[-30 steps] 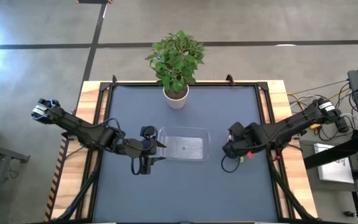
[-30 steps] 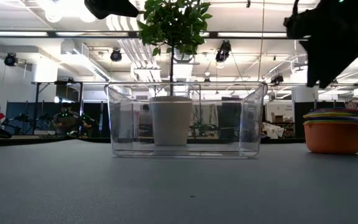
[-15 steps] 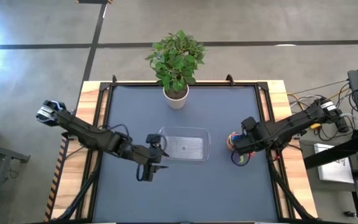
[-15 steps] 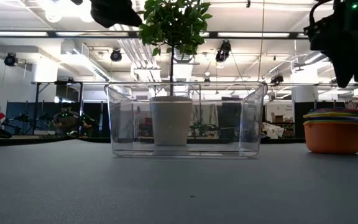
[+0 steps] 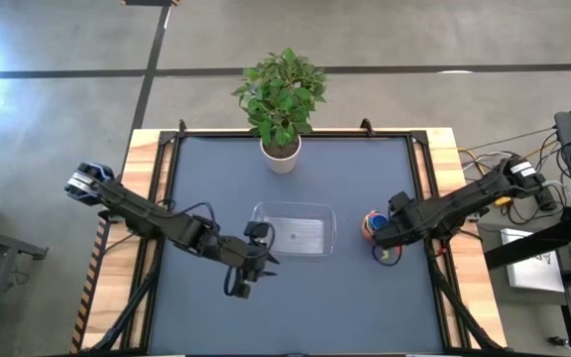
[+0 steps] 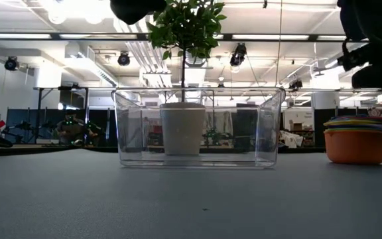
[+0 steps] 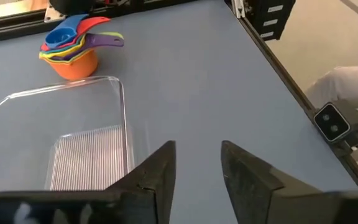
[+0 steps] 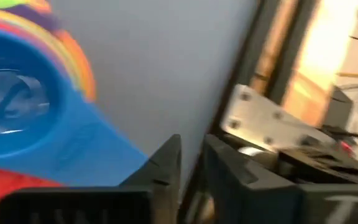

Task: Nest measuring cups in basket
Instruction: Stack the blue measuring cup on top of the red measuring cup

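The dark blue counter (image 5: 295,297) is carrying everything; at its 12 o'clock edge a leafy plant (image 5: 281,89) is standing in a white pot (image 5: 281,157); just right of centre the clear basket (image 5: 295,210) is sitting with nothing in it, and in the low view the pot is showing through its walls. At 3 o'clock from the basket, near it but apart, the measuring cups (image 5: 375,226) are sitting stacked on the counter outside the basket; the orange one is carrying the pile, with yellow, red and purple handles fanning out and the blue cup on top. The left arm is reaching in from 9 o'clock, its left claw (image 7: 194,165) hovering above the counter at the basket's 7 o'clock corner, fingers standing a small gap apart with nothing between them. The right arm is coming in from 3 o'clock; the right claw (image 8: 191,165) is hanging just beside the stacked cups, at their 3 o'clock side, its fingers almost together, gripping nothing.
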Robot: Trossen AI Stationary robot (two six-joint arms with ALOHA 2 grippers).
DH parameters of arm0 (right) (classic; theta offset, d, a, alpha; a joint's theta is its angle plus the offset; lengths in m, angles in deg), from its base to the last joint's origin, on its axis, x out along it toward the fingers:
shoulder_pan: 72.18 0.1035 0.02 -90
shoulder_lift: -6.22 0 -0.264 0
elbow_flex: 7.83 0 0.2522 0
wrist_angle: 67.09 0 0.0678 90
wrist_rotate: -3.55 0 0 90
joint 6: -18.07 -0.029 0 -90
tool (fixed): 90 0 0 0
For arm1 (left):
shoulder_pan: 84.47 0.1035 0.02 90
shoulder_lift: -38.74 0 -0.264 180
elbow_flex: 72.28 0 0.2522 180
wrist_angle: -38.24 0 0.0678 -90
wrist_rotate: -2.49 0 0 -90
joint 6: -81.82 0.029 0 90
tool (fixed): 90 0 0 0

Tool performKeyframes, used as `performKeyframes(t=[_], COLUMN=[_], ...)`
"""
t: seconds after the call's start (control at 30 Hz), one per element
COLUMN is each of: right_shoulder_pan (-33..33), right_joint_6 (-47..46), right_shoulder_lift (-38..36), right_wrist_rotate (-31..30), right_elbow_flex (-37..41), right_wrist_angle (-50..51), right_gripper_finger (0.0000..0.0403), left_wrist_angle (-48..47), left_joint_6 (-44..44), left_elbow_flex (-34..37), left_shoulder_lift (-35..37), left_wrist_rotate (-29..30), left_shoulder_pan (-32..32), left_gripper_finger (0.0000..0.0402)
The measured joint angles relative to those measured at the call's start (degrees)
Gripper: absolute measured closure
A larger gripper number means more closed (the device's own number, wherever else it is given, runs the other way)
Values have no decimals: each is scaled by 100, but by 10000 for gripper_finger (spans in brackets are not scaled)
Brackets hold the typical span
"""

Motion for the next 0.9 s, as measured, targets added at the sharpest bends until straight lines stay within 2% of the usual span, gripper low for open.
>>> performKeyframes(t=[0.2,0.47,0.6,0.9], right_shoulder_pan=[0,13,31,31], right_joint_6=[475,647,847,746], right_shoulder_lift=[0,-1,-2,-17], right_wrist_rotate=[200,746,730,420], right_elbow_flex=[84,-23,-236,-587], right_wrist_angle=[-709,-1331,-1633,-1241], right_gripper_finger=[391,394,394,394], left_wrist_angle=[-15,-20,-33,-140], left_joint_6=[-17,-15,-6,-4], left_elbow_flex=[0,0,0,4], left_shoulder_lift=[49,72,72,74], left_wrist_rotate=[0,0,-2,-2], left_shoulder_pan=[0,0,0,0], left_gripper_finger=[297,297,297,297])
